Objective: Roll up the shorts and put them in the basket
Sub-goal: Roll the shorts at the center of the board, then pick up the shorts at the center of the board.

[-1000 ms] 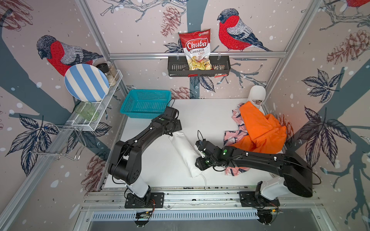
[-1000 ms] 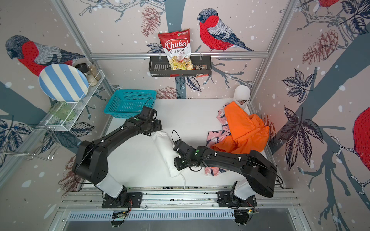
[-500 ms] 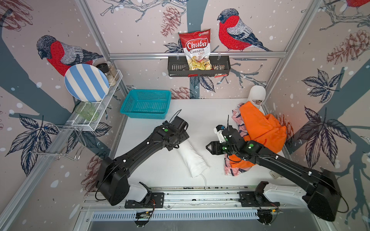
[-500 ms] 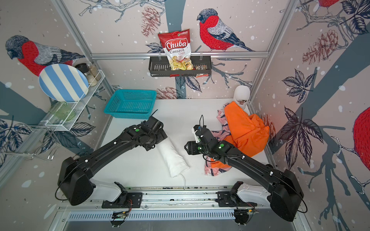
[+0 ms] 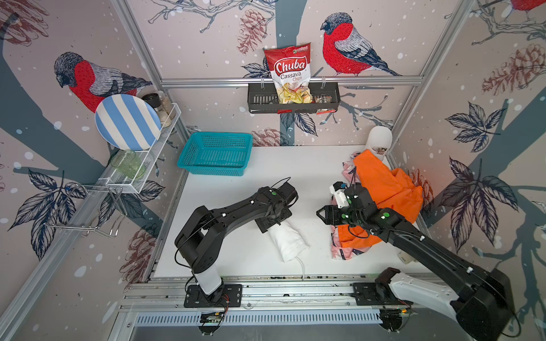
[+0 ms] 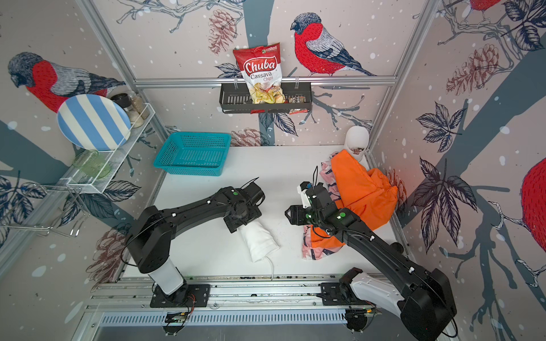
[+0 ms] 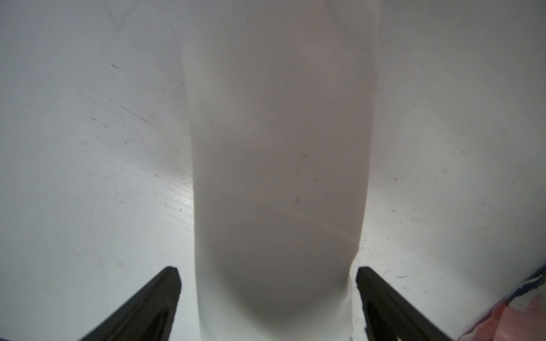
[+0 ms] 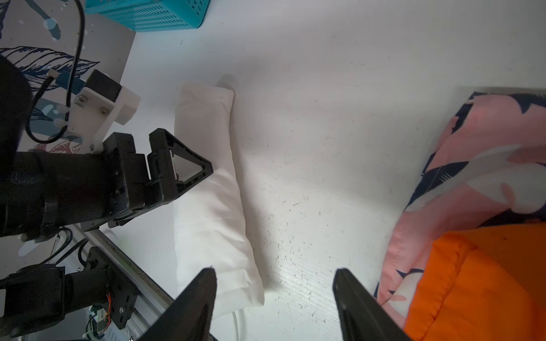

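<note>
Fingers wide apart, the left gripper [image 7: 267,269] is hanging over the white shorts [image 5: 291,242]. It should be going down to grip them. Beside the white shorts, the right gripper [image 8: 275,270] is hanging empty, fingers apart.

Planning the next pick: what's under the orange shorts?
The pink patterned shorts lie under the orange shorts, edges showing at both ends. Their covered middle and anything else beneath cannot be seen.

Overhead stereo pair; close downward wrist views
</note>
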Robot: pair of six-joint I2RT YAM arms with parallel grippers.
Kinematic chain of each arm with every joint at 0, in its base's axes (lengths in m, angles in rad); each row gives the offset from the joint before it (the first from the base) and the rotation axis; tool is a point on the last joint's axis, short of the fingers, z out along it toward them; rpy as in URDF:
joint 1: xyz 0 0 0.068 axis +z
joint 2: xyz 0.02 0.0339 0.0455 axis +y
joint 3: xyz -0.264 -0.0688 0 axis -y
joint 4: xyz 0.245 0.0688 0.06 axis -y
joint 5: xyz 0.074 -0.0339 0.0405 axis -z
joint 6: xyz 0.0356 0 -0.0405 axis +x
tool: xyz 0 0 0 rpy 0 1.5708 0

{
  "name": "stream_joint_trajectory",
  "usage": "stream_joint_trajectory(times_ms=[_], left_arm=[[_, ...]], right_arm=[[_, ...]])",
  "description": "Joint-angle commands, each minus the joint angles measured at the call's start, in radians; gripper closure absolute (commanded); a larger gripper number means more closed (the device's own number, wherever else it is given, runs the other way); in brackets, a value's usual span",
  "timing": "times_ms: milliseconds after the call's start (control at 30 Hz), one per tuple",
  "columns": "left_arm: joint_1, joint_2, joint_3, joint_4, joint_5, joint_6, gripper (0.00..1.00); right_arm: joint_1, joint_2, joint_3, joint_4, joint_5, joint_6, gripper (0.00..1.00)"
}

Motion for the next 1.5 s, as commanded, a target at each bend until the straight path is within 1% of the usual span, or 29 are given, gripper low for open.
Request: stream_joint_trajectory(times_ms=[0, 300, 367, 433, 467, 533, 567, 633, 733, 767, 833, 967, 1100, 1167, 1267, 1367, 1400, 1467], left_arm=[[-0.003, 0.030, 0.028, -0.005, 0.001, 0.031, 0.09], [-0.001, 0.093, 0.029, 0.020, 0.015, 0.061, 0.26], [-0.001, 0.103, 0.020, 0.032, 0.015, 0.066, 0.28], [0.000, 0.110, 0.011, 0.043, 0.016, 0.072, 0.36], [0.002, 0.111, 0.005, 0.048, 0.017, 0.077, 0.40], [0.002, 0.108, -0.010, 0.064, 0.020, 0.087, 0.53], [0.003, 0.102, -0.016, 0.073, 0.021, 0.093, 0.62], [0.005, 0.081, -0.024, 0.080, 0.027, 0.097, 0.85], [0.006, 0.029, -0.009, 0.057, 0.000, 0.105, 0.98], [0.008, 0.009, -0.005, 0.046, -0.013, 0.102, 1.00], [0.023, -0.031, 0.017, 0.024, -0.030, 0.113, 1.00], [0.077, -0.120, 0.087, -0.009, -0.078, 0.166, 1.00], [0.181, -0.193, 0.146, -0.001, -0.118, 0.235, 1.00], [0.246, -0.215, 0.183, 0.037, -0.100, 0.287, 1.00], [0.341, -0.203, 0.283, 0.103, -0.064, 0.383, 1.00], [0.435, -0.136, 0.418, 0.163, -0.032, 0.501, 1.00], [0.472, -0.111, 0.457, 0.195, -0.009, 0.527, 1.00], [0.544, -0.072, 0.496, 0.282, 0.052, 0.539, 1.00]], right_arm=[[-0.015, -0.006, -0.012, -0.011, -0.023, -0.028, 0.32], [-0.035, -0.006, -0.029, -0.003, -0.037, -0.033, 0.35], [-0.039, -0.006, -0.027, -0.007, -0.039, -0.037, 0.36], [-0.039, -0.008, -0.023, -0.014, -0.039, -0.038, 0.37], [-0.040, -0.011, -0.021, -0.017, -0.039, -0.039, 0.37], [-0.042, -0.014, -0.016, -0.026, -0.039, -0.041, 0.38], [-0.041, -0.016, -0.013, -0.030, -0.034, -0.042, 0.39], [-0.041, -0.020, -0.002, -0.043, -0.031, -0.043, 0.40], [-0.041, -0.036, 0.003, -0.053, -0.022, -0.038, 0.41], [-0.042, -0.042, 0.000, -0.051, -0.019, -0.037, 0.41], [-0.044, -0.046, -0.005, -0.046, -0.018, -0.036, 0.41], [-0.045, -0.042, 0.021, -0.060, -0.011, -0.037, 0.42], [-0.046, -0.034, 0.050, -0.068, 0.000, -0.034, 0.43], [-0.046, -0.028, 0.060, -0.062, -0.001, -0.027, 0.43], [-0.046, -0.009, 0.077, -0.058, -0.005, -0.022, 0.43], [-0.045, 0.015, 0.095, -0.060, -0.007, -0.015, 0.44], [-0.045, 0.023, 0.101, -0.059, -0.007, -0.012, 0.44], [-0.042, 0.035, 0.106, -0.056, -0.006, -0.008, 0.45]])
